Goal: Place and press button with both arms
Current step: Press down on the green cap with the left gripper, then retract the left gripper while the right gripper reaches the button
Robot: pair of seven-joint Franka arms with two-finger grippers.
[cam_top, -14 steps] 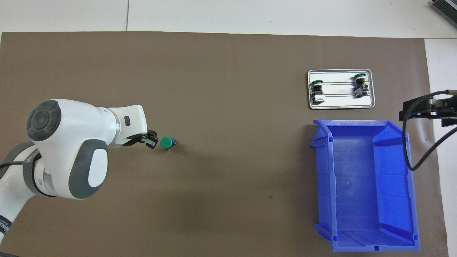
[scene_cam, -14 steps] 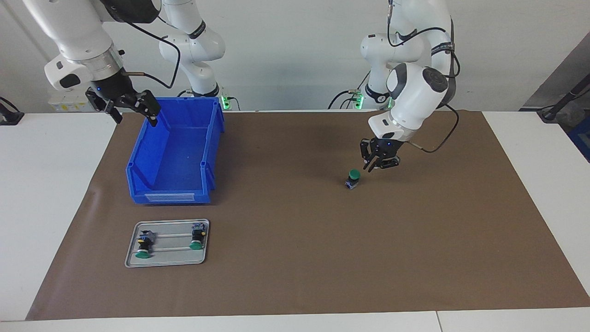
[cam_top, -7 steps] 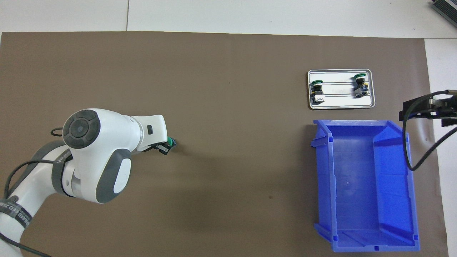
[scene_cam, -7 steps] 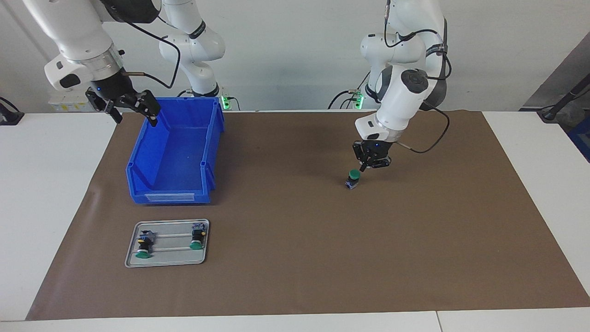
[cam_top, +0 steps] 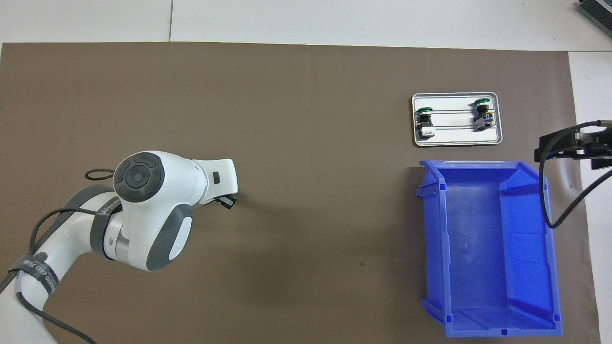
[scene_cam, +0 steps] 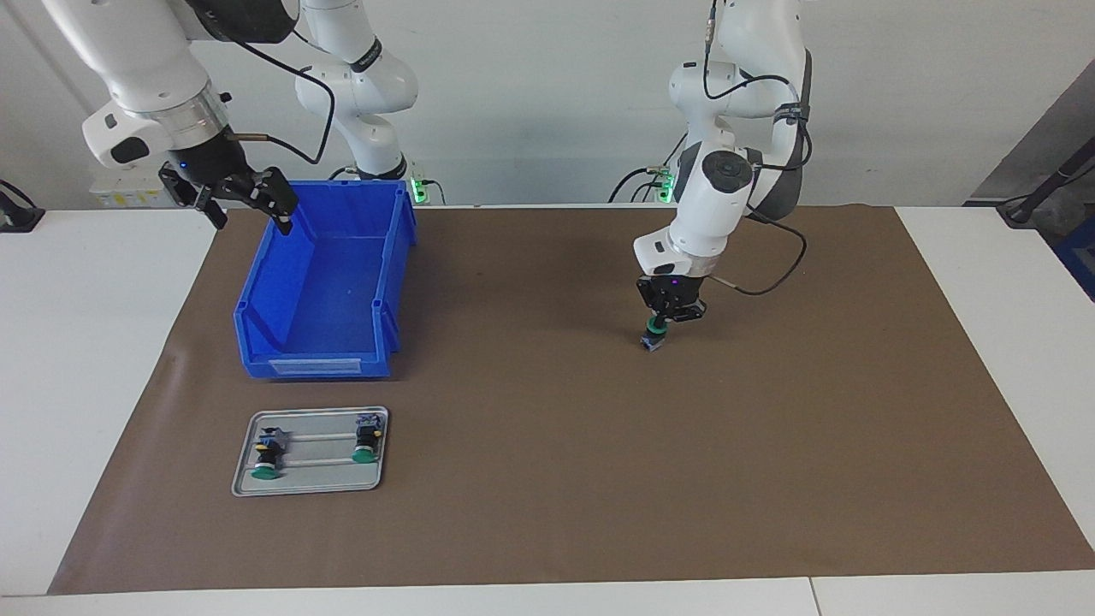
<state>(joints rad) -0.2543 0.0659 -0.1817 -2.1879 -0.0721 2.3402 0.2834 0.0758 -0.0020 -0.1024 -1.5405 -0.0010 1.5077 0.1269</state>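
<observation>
left pincer [scene_cam: 660, 318] closed, on button [scene_cam: 654, 335] | right pincer [scene_cam: 244, 201] open

The counter [scene_cam: 103, 342] has a white top made of adjoining panels, with seams visible along the edge farthest from the robots. A brown paper mat [scene_cam: 547, 479] covers most of its surface and shows a slight wrinkle at the right arm's end. A plain, pale grey-white wall [scene_cam: 547, 103] rises past the counter. Lighting is even and diffuse, producing soft shadows on the mat.
</observation>
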